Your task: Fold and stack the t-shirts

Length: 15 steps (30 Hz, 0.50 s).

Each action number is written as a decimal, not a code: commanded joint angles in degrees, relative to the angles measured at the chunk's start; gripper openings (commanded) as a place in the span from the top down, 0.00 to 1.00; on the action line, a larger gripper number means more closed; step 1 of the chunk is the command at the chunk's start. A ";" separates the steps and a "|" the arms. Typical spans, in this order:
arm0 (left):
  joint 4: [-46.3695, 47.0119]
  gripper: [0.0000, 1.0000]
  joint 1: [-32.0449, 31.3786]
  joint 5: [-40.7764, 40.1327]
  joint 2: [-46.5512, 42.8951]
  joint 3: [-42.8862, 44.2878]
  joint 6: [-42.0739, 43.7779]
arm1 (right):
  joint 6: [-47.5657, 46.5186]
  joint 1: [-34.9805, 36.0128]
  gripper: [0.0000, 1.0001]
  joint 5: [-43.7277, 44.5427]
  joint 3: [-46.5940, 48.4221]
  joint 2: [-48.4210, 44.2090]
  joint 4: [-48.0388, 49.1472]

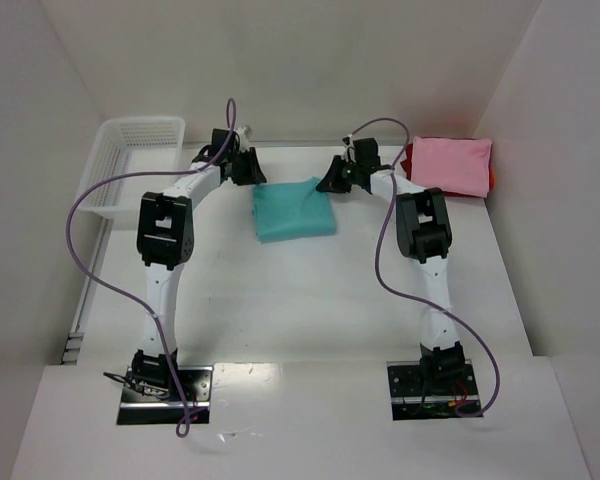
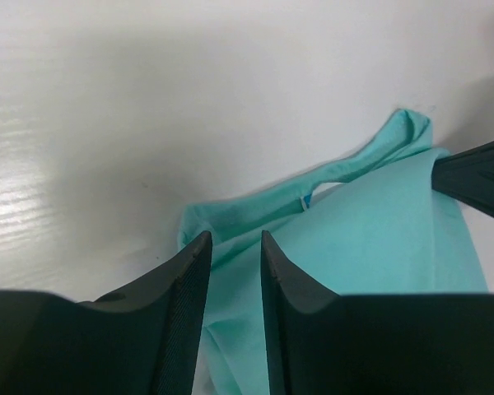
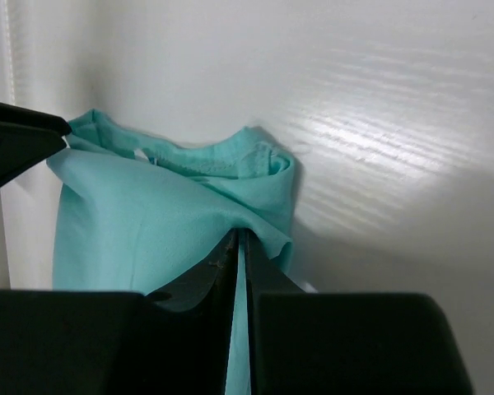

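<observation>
The right claw (image 3: 240,234) is pinching the far right corner of the teal t-shirt (image 3: 148,222); the left claw (image 2: 235,239) is standing apart over its far left corner. The shirt is lying folded on the counter (image 1: 310,300), the pink t-shirt (image 1: 452,163) right of it. The right corner is calling for level, gentle release.

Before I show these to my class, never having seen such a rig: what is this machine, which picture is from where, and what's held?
Two robot arms, bolted to a white table. The overhead view looks down from behind them; the other two come from a camera on each wrist, the dark shapes being that tool's fingers. A folded teal t-shirt lies between the arms. The left tool stands open over it; the right tool pinches its edge. A pink t-shirt lies on a red one, far right; a white basket stands far left.
</observation>
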 commanded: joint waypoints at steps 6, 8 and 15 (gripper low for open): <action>-2.39 0.57 0.34 -4.71 0.40 5.32 4.35 | -2.12 -1.62 0.86 2.51 8.33 3.33 -1.85; -2.39 0.52 0.35 -5.73 -1.86 4.52 4.92 | -2.45 -2.22 0.84 3.04 10.47 1.54 -2.04; -2.80 0.30 0.87 -6.20 -10.56 2.78 5.88 | -1.84 -3.15 0.72 -0.41 13.79 -5.21 -3.78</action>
